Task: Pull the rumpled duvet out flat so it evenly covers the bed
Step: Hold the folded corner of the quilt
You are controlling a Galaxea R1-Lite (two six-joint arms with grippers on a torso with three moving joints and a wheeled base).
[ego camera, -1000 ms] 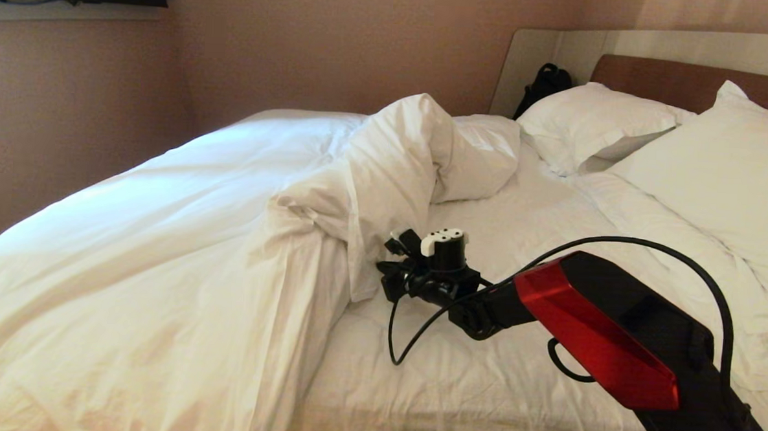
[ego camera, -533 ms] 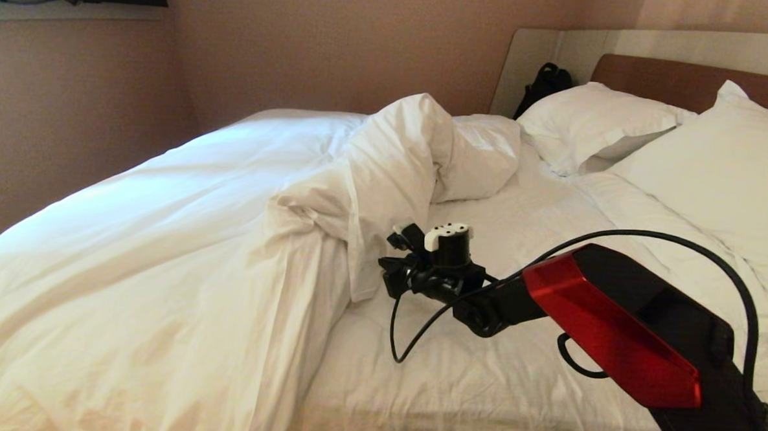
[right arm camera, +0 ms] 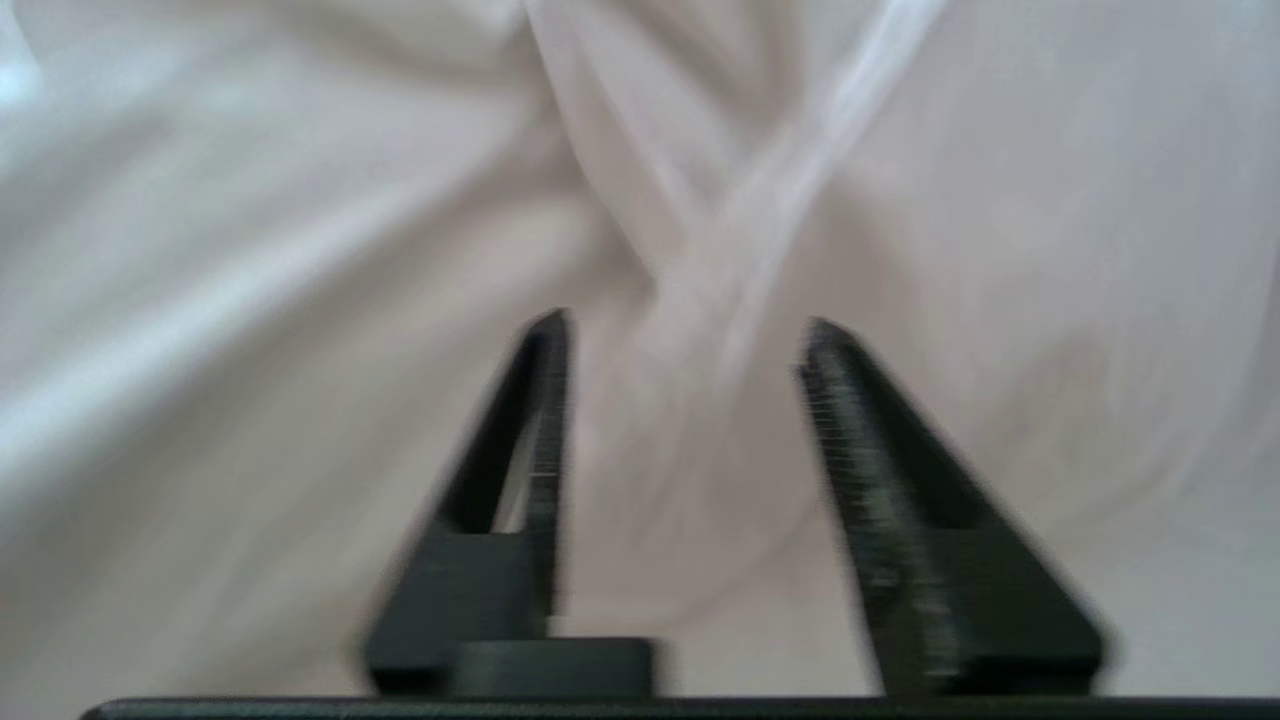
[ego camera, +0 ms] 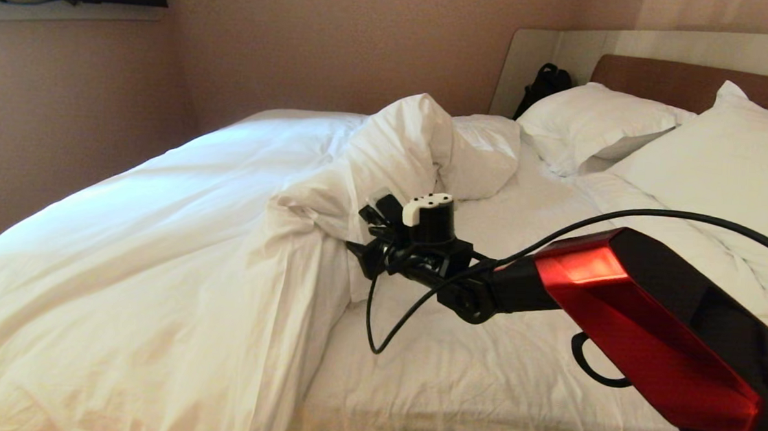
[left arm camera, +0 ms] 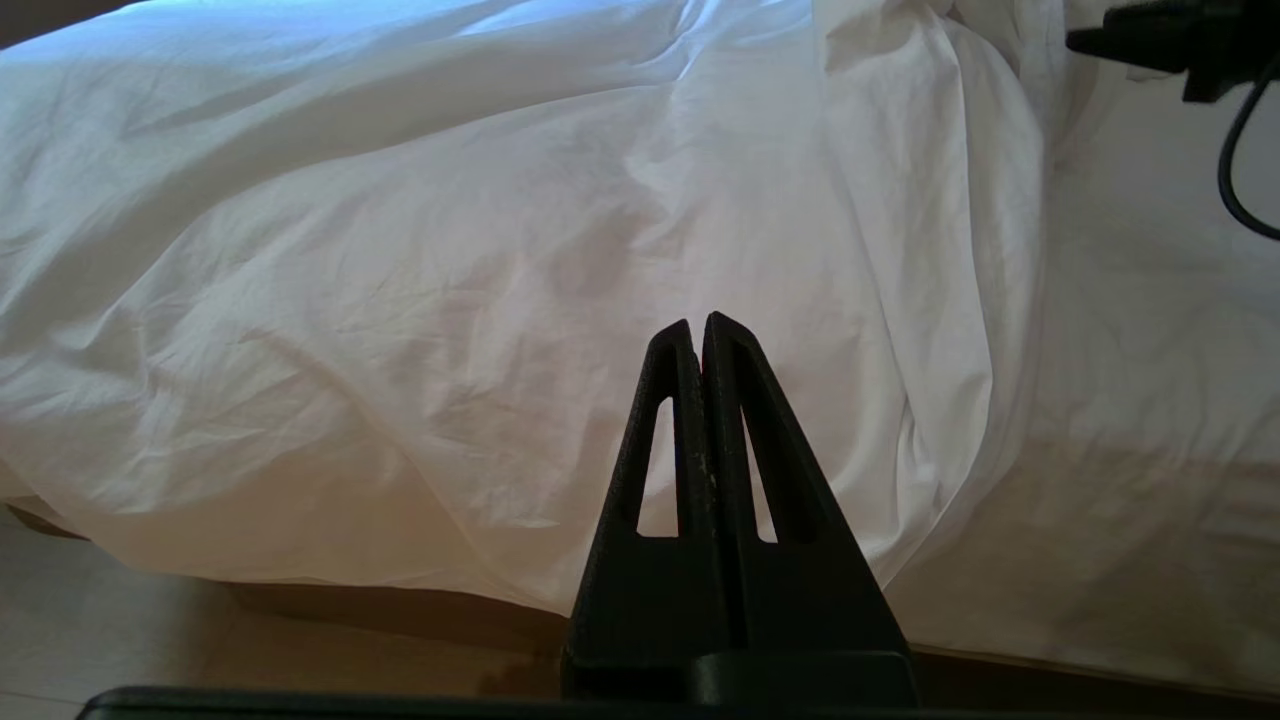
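The white duvet [ego camera: 162, 245] covers the left half of the bed and is bunched into a tall rumpled ridge [ego camera: 400, 145] near the middle. On the right the bed's flat sheet [ego camera: 493, 376] lies bare. My right gripper [ego camera: 364, 234] reaches across that sheet and sits against the hanging fold of the ridge. Its fingers stand open in the right wrist view, with duvet folds [right arm camera: 700, 200] just ahead of the right gripper [right arm camera: 685, 325] and nothing clamped. My left gripper [left arm camera: 692, 320] is shut and empty, low by the bed's near side, facing the draped duvet [left arm camera: 400, 250].
Two white pillows [ego camera: 595, 121] [ego camera: 729, 172] lean at the brown headboard [ego camera: 675, 76]. A black bag [ego camera: 545, 83] stands in the far corner beside the bed. Walls close in at the back and left. The floor [left arm camera: 150, 630] shows below the bed's near edge.
My right arm has risen and shifted a little left, at the duvet's hanging fold. Its gripper, shut before, now stands open. The duvet and left arm have not moved.
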